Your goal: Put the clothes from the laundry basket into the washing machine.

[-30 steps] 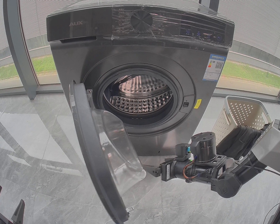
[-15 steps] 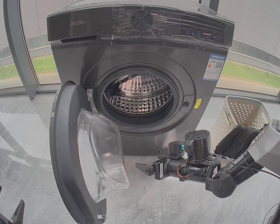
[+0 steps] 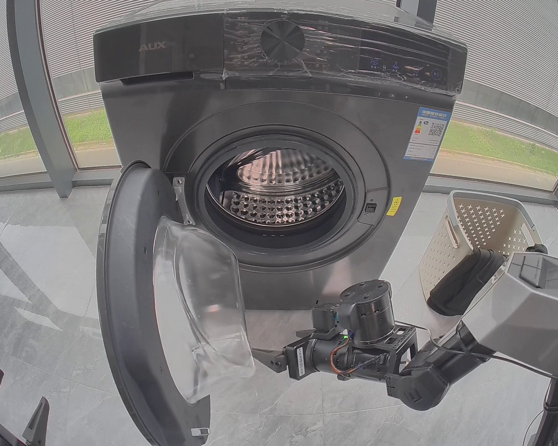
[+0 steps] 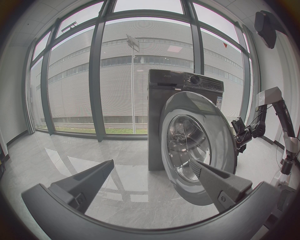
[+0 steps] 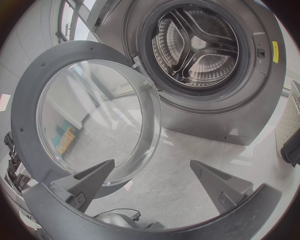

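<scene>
The grey washing machine point(image 3: 280, 108) stands with its round door point(image 3: 125, 274) swung open to the left and its steel drum point(image 3: 275, 189) empty. A white laundry basket point(image 3: 479, 223) sits to the machine's right, with dark clothes point(image 3: 466, 282) draped over its near rim. My right gripper point(image 3: 264, 357) is low in front of the machine, open and holding nothing, its tips right by the door's glass bowl point(image 3: 199, 303). In the right wrist view the gripper point(image 5: 151, 164) faces the door glass point(image 5: 93, 118) and drum point(image 5: 193, 47). My left gripper point(image 3: 16, 398) stays open at the lower left.
Glossy grey floor tiles point(image 3: 50, 269) spread around the machine, with window walls behind. In the left wrist view the open door point(image 4: 200, 147) stands between my left gripper point(image 4: 151, 165) and the right arm point(image 4: 247, 134).
The door has swung further open to the left. My right gripper has moved left and lower, following the door. The left gripper has stayed put.
</scene>
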Tool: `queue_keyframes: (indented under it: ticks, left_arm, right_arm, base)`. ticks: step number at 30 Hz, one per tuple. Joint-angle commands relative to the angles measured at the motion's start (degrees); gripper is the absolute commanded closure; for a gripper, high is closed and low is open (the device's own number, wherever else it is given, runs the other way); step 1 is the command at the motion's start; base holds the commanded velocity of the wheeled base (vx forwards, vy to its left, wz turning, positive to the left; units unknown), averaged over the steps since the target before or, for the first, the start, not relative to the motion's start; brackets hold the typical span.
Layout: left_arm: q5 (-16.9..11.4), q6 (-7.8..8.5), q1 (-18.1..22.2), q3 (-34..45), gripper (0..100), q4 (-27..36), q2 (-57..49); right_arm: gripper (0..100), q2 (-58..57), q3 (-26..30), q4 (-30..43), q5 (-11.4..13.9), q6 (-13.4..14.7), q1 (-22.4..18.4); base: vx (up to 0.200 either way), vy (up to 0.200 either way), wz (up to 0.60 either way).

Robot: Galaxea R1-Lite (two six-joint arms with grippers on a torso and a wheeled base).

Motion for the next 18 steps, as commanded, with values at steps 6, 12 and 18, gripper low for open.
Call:
queue_keyframes:
  ticks: [6, 12, 18]
  left_arm:
    - [0.01, -0.01, 0.01, 1.01, 0, 0.04, -1.01]
    - [0.01, -0.01, 0.01, 1.01, 0, 0.04, -1.01]
    - [0.01, -0.01, 0.01, 1.01, 0, -0.05, -1.01]
  right_arm:
    - [0, 1.0, -0.58, -0.43, -0.01, 0.38, 1.47]
    - [0, 1.09, -2.69, -0.43, 0.08, 1.35, 1.03]
    - [0, 1.88, -4.36, 0.28, 0.7, 1.18, -1.95]
  base:
    - [0.0, 0.0, 0.0]
    - [0.0, 0.0, 0.0]
    - [-0.2, 0.0, 0.0]
